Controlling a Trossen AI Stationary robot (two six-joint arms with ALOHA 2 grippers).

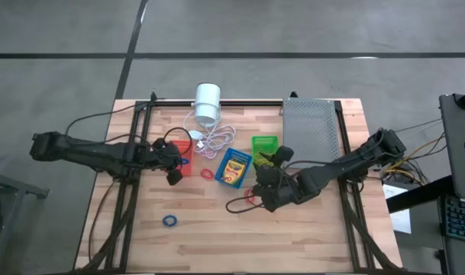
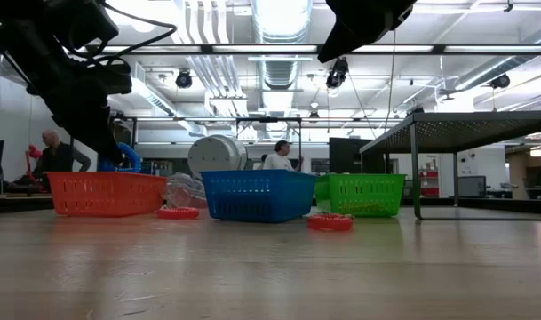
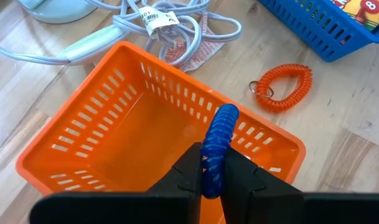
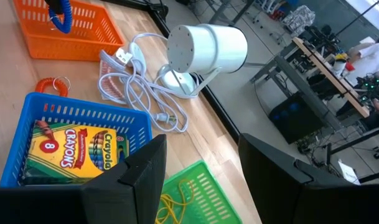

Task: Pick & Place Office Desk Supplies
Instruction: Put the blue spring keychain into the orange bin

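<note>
My left gripper [image 3: 213,177] is shut on a blue coiled rubber band [image 3: 218,140] above the orange basket [image 3: 145,124], which stands on the table's left middle [image 1: 188,153]. The blue basket [image 1: 234,168] holds a yellow-green crayon box [image 4: 68,149]. The green basket [image 1: 264,147] holds thin yellow bands [image 4: 170,202]. A red coiled band [image 3: 282,87] lies on the table between the orange and blue baskets. My right gripper [image 4: 201,177] hovers open and empty near the blue and green baskets [image 1: 266,187]. My left gripper pinches the blue band's lower stretch [image 3: 212,168] between its two fingers. The fingers [image 3: 189,177] slant down from the table's left side. The band sticks out past the fingertips, lifted clear over the orange basket's inside [image 2: 128,158].
A white cylinder [image 1: 208,101] with a white coiled cord [image 1: 217,140] lies at the far middle. A grey perforated tray [image 1: 308,126] stands at the far right. Another blue band [image 1: 169,221] lies near the front left, and a red band [image 2: 330,222] lies before the green basket.
</note>
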